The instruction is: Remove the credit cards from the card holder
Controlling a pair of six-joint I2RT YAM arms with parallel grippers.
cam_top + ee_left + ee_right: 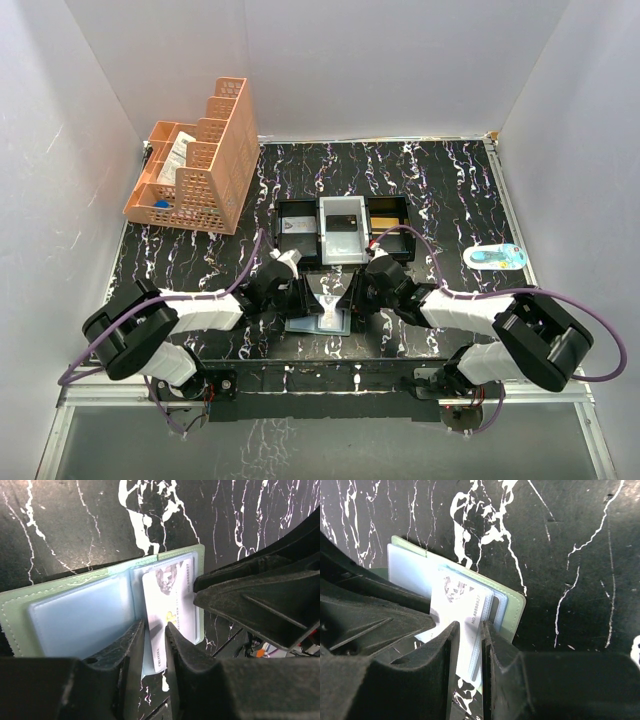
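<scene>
The card holder [303, 325] lies open near the table's front edge, green-rimmed with two pale blue panels [75, 615], between both grippers. A white card [172, 600] with a printed face and a number sticks partway out of its right panel toward the middle fold; it also shows in the right wrist view [462, 605]. My left gripper [305, 298] has its jaws almost together over the card's near end [155, 635]. My right gripper [352, 298] has its jaws almost together over the card and the sleeve edge [470, 635]. The green cover [512, 612] shows beside it.
A black-and-white three-compartment tray [342, 205] stands just behind the grippers. An orange lattice organiser [200, 160] with items is at the back left. A small blue-and-white object [495, 257] lies at the right. White walls close in three sides.
</scene>
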